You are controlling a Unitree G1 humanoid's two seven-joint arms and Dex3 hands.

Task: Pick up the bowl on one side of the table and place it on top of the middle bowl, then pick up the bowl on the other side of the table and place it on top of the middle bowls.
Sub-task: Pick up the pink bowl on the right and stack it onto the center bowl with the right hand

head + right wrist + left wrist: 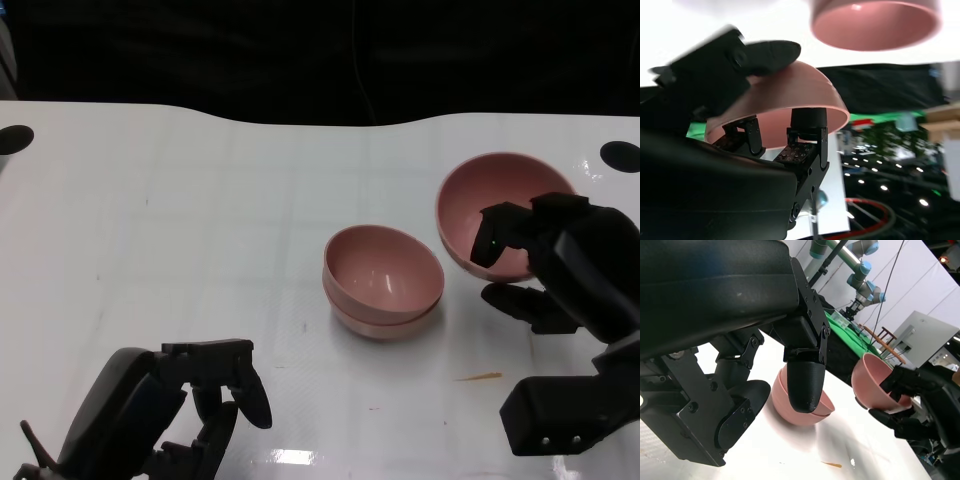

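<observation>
**Second bowl in the air, stack waiting**

At the right side of the bench, the right robot hand [525, 270] grasped the pink side bowl [490, 205] by its near rim, fingers hooked inside the wall and thumb underneath, with the bowl tipped on its edge and lifted clear. Just beside it to the left sat the middle stack [383, 280], two pink bowls already nested, mouth slightly tilted. Down at the near left edge, the left robot hand [195, 410] hung shut, fingers together, holding nothing. To finish well, I'd judge the bowl needed levelling before travel, centring over the stack's mouth, then a low, gentle release so it nests rather than knocks the stack askew. A small orange scrap [478, 377] lay on the white bench [180, 220] nearby.
</observation>
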